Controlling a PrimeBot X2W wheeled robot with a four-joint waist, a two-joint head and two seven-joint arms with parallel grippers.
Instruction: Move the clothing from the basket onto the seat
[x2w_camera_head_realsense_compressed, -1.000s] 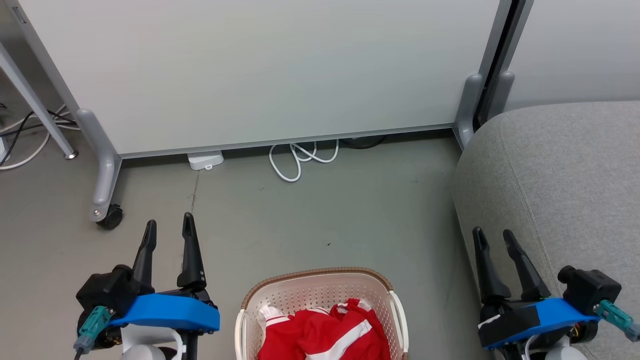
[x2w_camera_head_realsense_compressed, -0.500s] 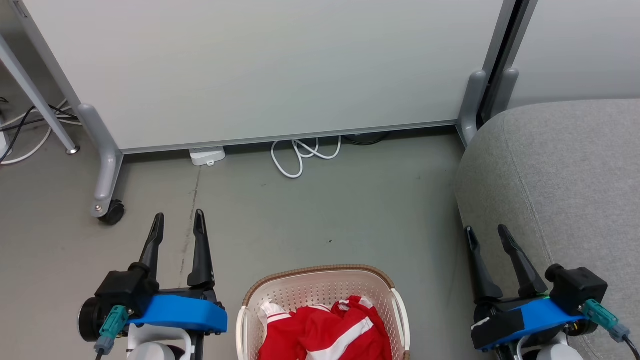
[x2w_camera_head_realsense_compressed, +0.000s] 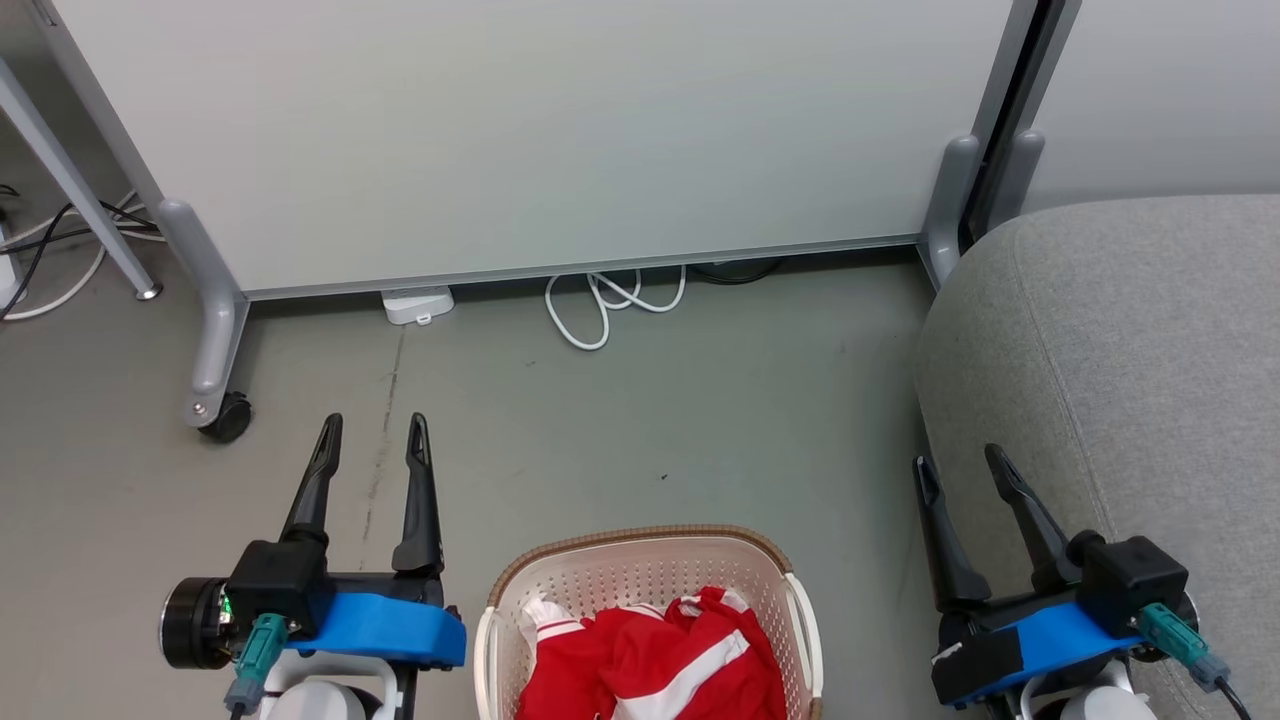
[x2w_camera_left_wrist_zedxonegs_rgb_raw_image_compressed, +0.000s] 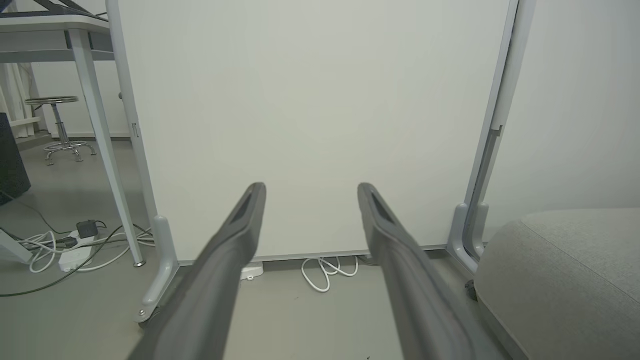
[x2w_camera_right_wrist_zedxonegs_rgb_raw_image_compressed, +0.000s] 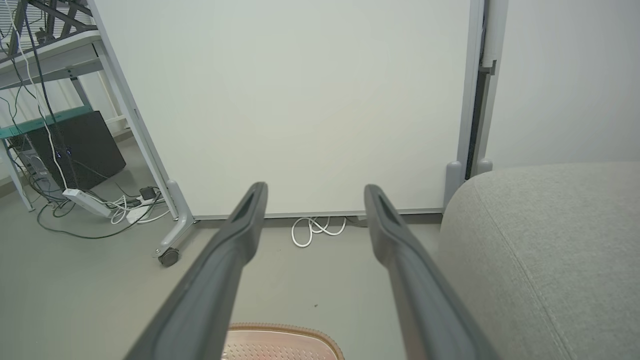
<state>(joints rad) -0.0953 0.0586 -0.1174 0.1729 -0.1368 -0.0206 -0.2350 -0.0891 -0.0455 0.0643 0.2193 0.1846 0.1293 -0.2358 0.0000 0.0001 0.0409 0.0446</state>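
Observation:
The cream basket (x2w_camera_head_realsense_compressed: 640, 558) with a brown rim stands on the floor at the bottom centre of the head view; its rim (x2w_camera_right_wrist_zedxonegs_rgb_raw_image_compressed: 285, 331) also peeks in at the bottom of the right wrist view. Red clothing (x2w_camera_head_realsense_compressed: 650, 655) with white stripes lies bunched inside it. The grey seat (x2w_camera_head_realsense_compressed: 1130, 340) fills the right side; it appears too in the left wrist view (x2w_camera_left_wrist_zedxonegs_rgb_raw_image_compressed: 575, 280) and the right wrist view (x2w_camera_right_wrist_zedxonegs_rgb_raw_image_compressed: 550, 240). My left gripper (x2w_camera_head_realsense_compressed: 373, 432) hovers open, left of the basket. My right gripper (x2w_camera_head_realsense_compressed: 958, 462) hangs open by the seat's left edge, right of the basket. Both are empty.
A white partition panel (x2w_camera_head_realsense_compressed: 520, 130) on castored grey legs (x2w_camera_head_realsense_compressed: 215, 330) stands behind the basket. A white cable loop (x2w_camera_head_realsense_compressed: 610, 305) and a white adapter (x2w_camera_head_realsense_compressed: 415, 303) lie at its foot. A table leg (x2w_camera_head_realsense_compressed: 75, 190) and more cables (x2w_camera_head_realsense_compressed: 40, 260) are at far left.
The head camera has shifted slightly. Both grippers have drawn inward toward the basket, the left one turning its fingers slightly to the right; both stay open.

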